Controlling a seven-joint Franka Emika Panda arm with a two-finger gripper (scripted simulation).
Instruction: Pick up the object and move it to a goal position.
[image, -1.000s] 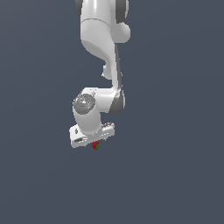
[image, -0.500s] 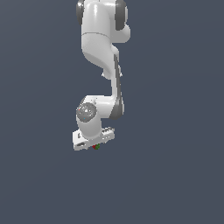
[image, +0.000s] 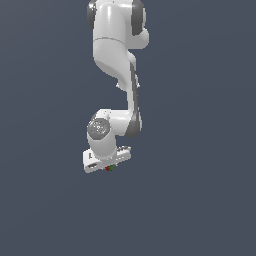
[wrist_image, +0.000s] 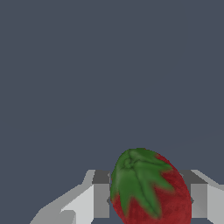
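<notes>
The fingers (wrist_image: 101, 200) are seen clamped on the strawberry (wrist_image: 150, 187), one on each side of it. The green leafy cap is turned toward the wrist camera, the red body behind it. In the exterior view the strawberry (image: 110, 168) is glimpsed just under the white gripper (image: 106, 165).

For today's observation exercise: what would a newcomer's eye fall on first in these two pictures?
The white arm hanging down the middle of the plain grey exterior view. Next, the red strawberry with its green leafy cap, filling the wrist view between the gripper's pale fingers, yet only a speck at the gripper outside.
</notes>
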